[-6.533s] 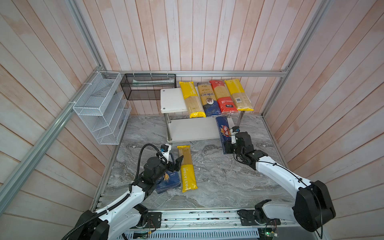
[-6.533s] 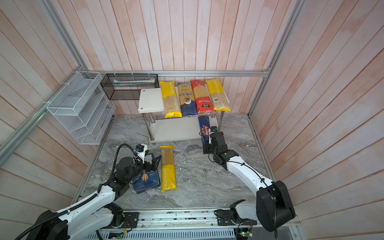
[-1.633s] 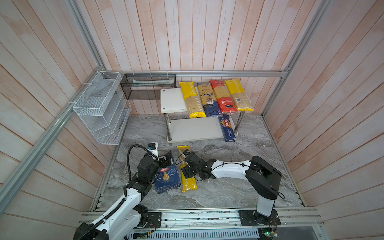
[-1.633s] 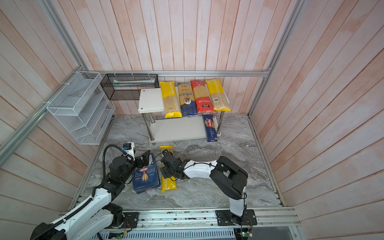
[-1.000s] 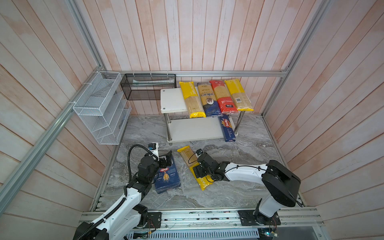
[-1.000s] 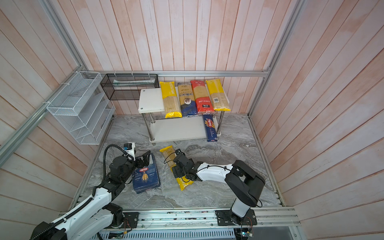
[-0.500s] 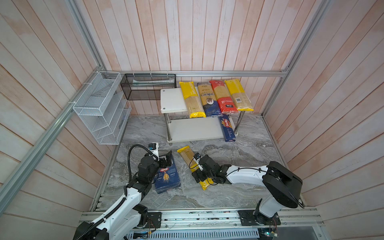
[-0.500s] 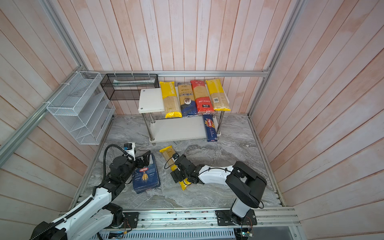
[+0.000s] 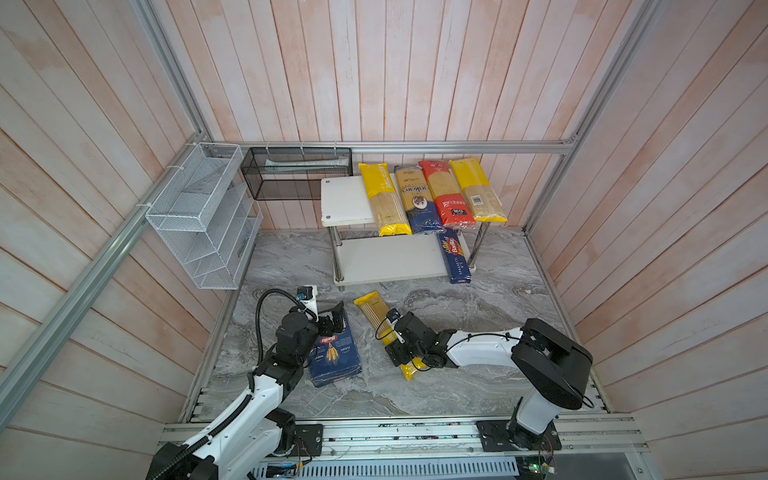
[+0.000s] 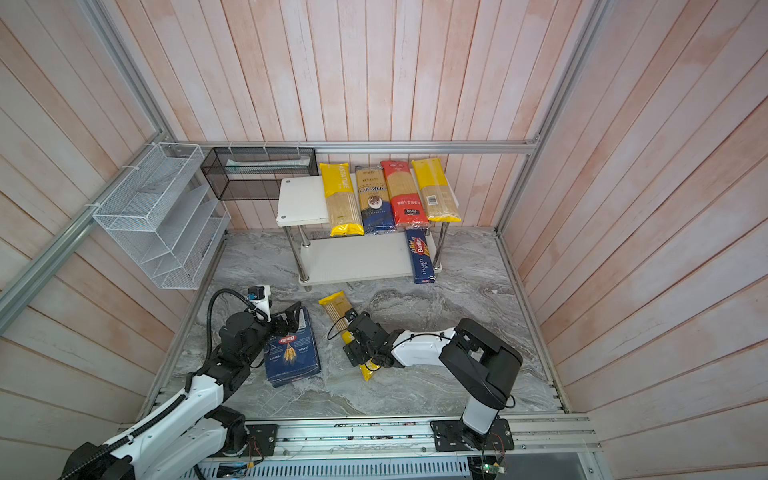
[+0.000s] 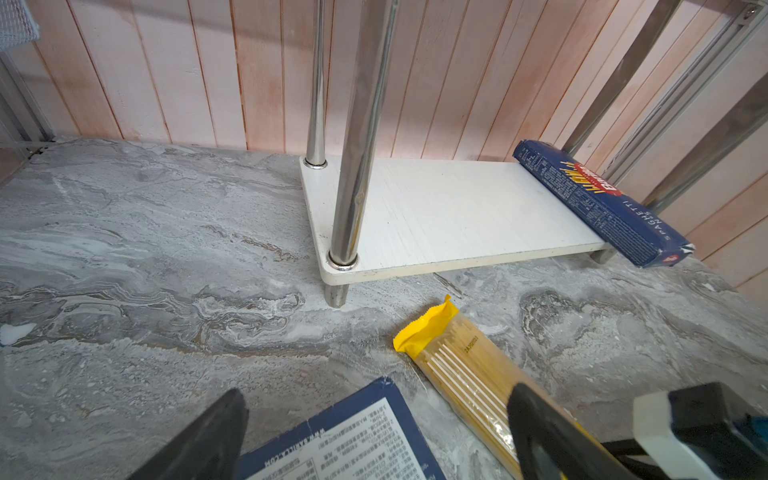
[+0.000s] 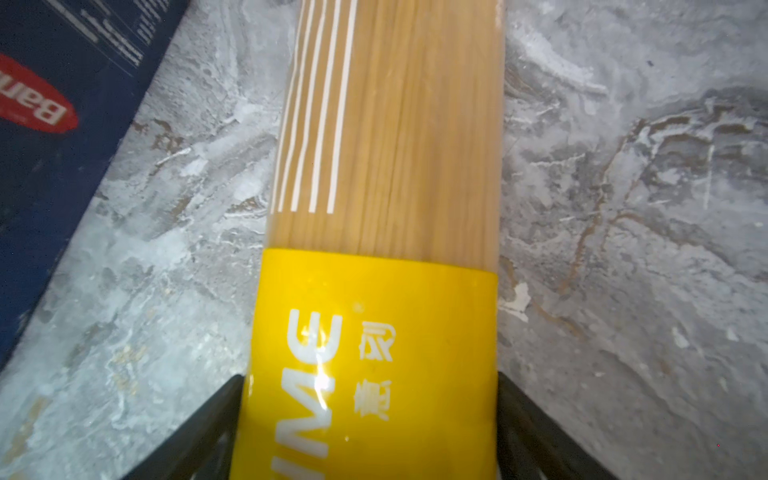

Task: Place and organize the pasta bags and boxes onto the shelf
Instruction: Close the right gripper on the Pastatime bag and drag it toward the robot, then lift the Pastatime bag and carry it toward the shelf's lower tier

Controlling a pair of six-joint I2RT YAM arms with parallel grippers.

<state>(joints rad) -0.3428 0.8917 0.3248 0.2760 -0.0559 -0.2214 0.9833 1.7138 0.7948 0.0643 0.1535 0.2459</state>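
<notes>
Straddling yellow bag (image 12: 382, 166), marbled floor (image 9: 478, 307): right end effector (image 12: 370, 376), grip unclear; left end effector (image 11: 376, 392) spread, empty.

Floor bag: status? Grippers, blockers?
Right gripper astride floor bag, grip unconfirmed. Left gripper open over wide box. Bag lying flat, nothing between it and shelf.

Left arm (image 9: 245, 415): white shells with black joint housings, and a ribbed black hose looping off the upper joint.
Left wrist camera (image 9: 306, 293): small white block with a blue plug on top.
Right arm (image 9: 478, 353): white forearm, bulky black shoulder block, thin black wires looped alongside.
Left gripper (image 11: 374, 407): two matte black wedge fingers (image 11: 199, 440).
Right gripper (image 12: 370, 376): the same black wedges.
Bases (image 9: 517, 440): black plates bolted to a silver rail (image 9: 395, 434) — thin red and black wires trail beside them.
</notes>
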